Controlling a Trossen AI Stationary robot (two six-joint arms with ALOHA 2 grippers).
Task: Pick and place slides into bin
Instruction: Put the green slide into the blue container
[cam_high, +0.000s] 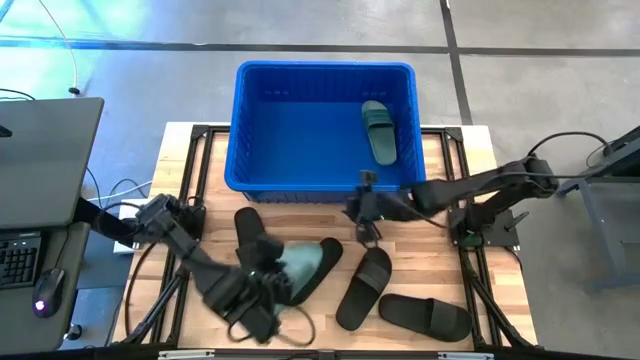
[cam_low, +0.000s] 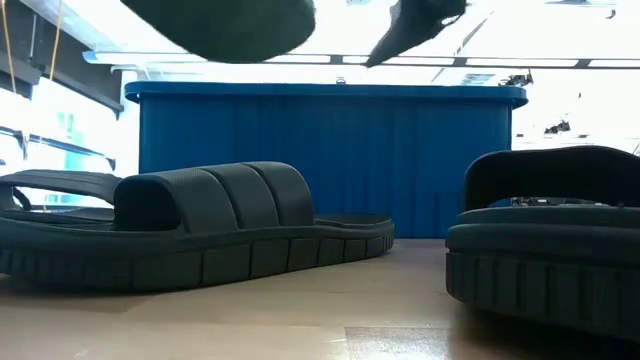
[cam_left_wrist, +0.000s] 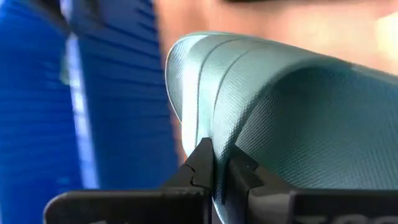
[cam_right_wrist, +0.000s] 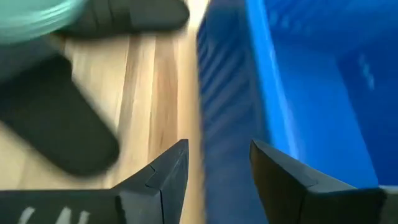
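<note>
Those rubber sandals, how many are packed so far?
One sage green rubber slide lies inside the big blue plastic bin. The left fingers are clamped on the second green slide. Four black slides remain on the wooden table.

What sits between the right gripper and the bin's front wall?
Nothing: in the right wrist view the open right gripper hangs directly over the bin wall's edge, with bare table beside it.

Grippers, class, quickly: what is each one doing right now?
Left gripper: shut on the strap of the sage green rubber slide.
Right gripper: open, empty, beside the bright blue plastic bin.
</note>
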